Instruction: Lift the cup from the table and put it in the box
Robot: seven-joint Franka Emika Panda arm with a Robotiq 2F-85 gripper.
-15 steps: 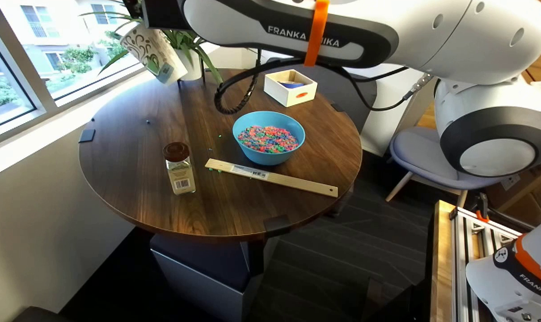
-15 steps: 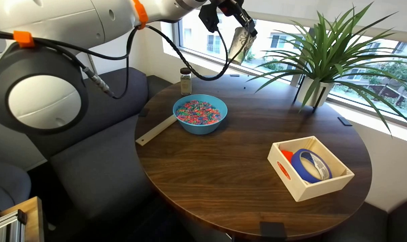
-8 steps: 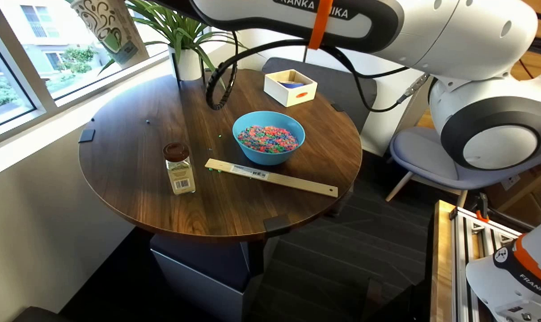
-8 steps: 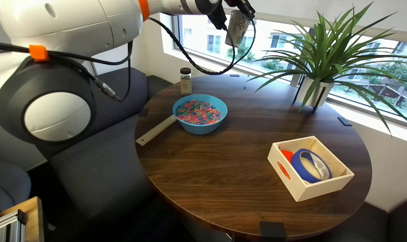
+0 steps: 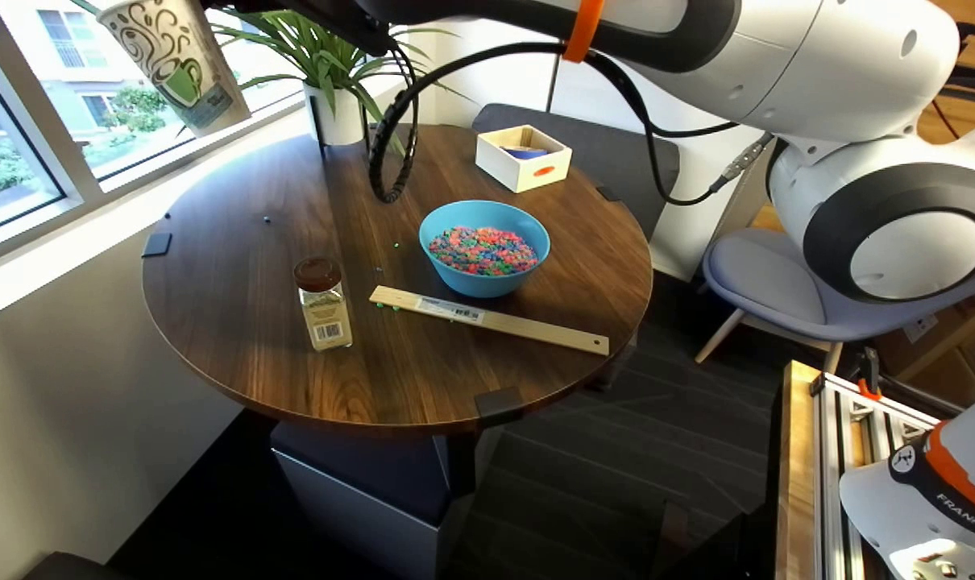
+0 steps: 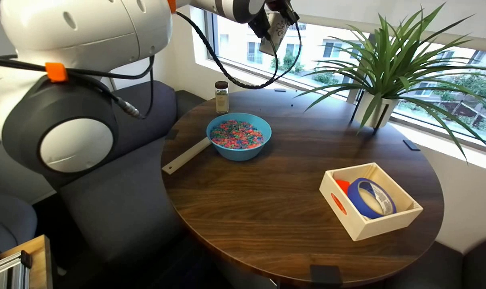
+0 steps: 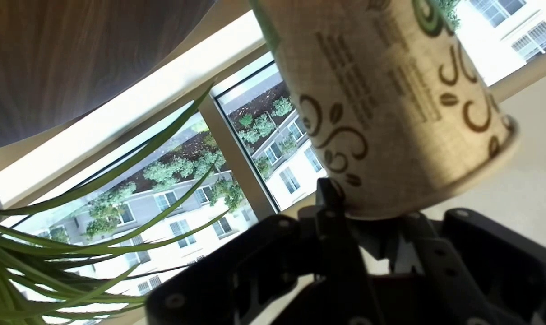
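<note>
In an exterior view, nearest: 1 box (image 6: 387, 226) on the table (image 6: 267, 208), roll of blue tape (image 6: 357, 200) and a red piece (image 6: 342, 185) inside. Next, blue bowl (image 6: 239, 155) of multicoloured bits (image 6: 237, 134), wooden strip (image 6: 187, 155) just beside it. Potted plant (image 6: 381, 72) to the right, then 1 brown-capped jar (image 6: 222, 100), upright. Far side, before the window (image 6: 237, 46): cup (image 6: 274, 33) tilted, wide end up, raised clear of the table, well apart from the box. Wrist view: gripper (image 7: 372, 215) clamped on its rim.
</note>
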